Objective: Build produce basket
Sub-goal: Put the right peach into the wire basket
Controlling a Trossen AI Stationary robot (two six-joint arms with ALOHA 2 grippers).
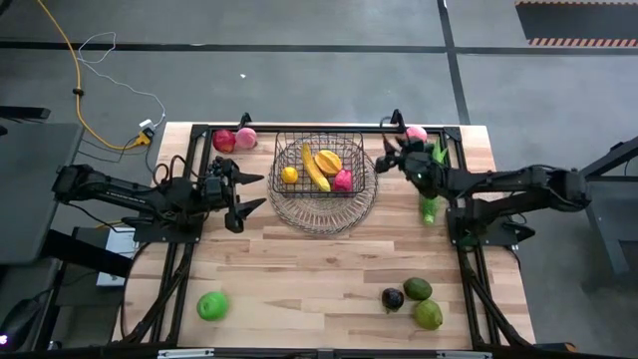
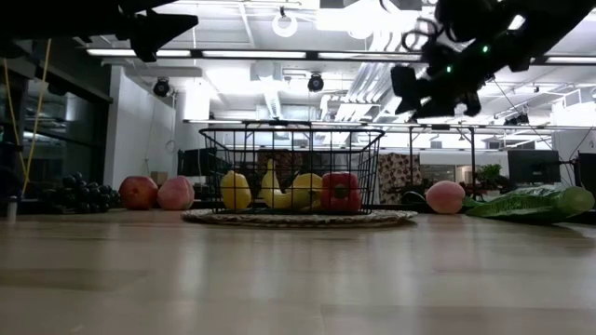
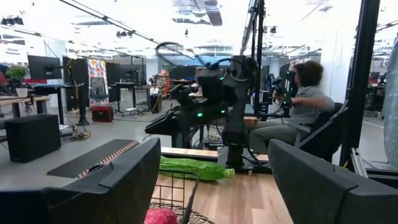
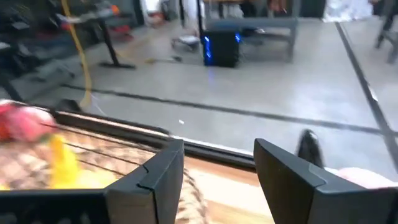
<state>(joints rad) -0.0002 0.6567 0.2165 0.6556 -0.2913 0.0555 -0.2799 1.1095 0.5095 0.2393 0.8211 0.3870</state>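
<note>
Risk from above first: the right gripper [image 1: 389, 152] hangs with its fingers apart and nothing between them, just beside the far right rim of the basket [image 1: 324, 137]. A careless reach toward the pink fruit [image 1: 416, 133] at the far right corner could catch the wire rim and drag the basket, or knock the long green leafy vegetable off the right edge. The basket is seen at the far middle of the table [image 1: 299, 269], resting on a round woven mat [image 1: 321, 217], with a banana [image 1: 315, 168], an orange piece [image 1: 289, 175] and a pink piece [image 1: 342, 180] inside. The left gripper [image 1: 251, 189], open wide and empty, is held just left of the mat.

At table height, a red apple [image 2: 138, 192] and a peach-coloured fruit [image 2: 175, 193] are seen left of the basket, still outside it. Both arms are raised clear of the table.

Through the left wrist, that arm's fingers [image 3: 118, 180] are seen spread, level, aimed across at the other arm.

Through the right wrist, the fingers [image 4: 158, 171] are parted, with nothing held.
</note>
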